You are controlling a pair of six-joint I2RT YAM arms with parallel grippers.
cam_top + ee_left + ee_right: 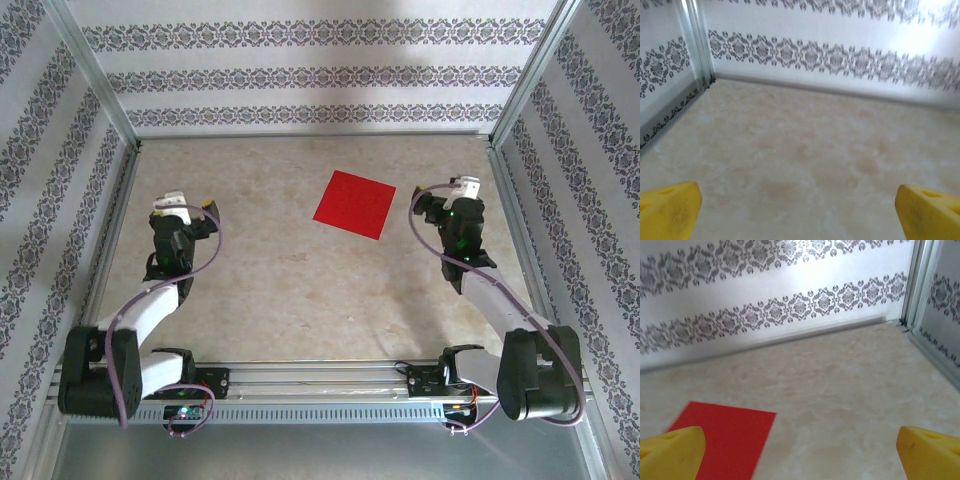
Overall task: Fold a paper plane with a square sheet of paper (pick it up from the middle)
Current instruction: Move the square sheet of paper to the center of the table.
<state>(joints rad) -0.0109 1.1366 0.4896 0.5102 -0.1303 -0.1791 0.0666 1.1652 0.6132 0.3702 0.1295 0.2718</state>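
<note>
The square sheet of paper (355, 204) is bright red and lies flat and unfolded on the beige table, right of centre toward the back. In the right wrist view its far edge (727, 437) shows at the lower left. My right gripper (452, 190) hangs just to the right of the sheet, apart from it, open, nothing between its yellow fingertips (927, 452). On the left side of the table my left gripper (185, 207) is well away from the paper, open too, with bare table between its yellow fingertips (670, 207).
Patterned walls (310, 70) with metal corner posts (95, 70) enclose the table at the back and both sides. A metal rail (320, 378) carrying the arm bases runs along the near edge. Bare table (300, 280) lies between the arms.
</note>
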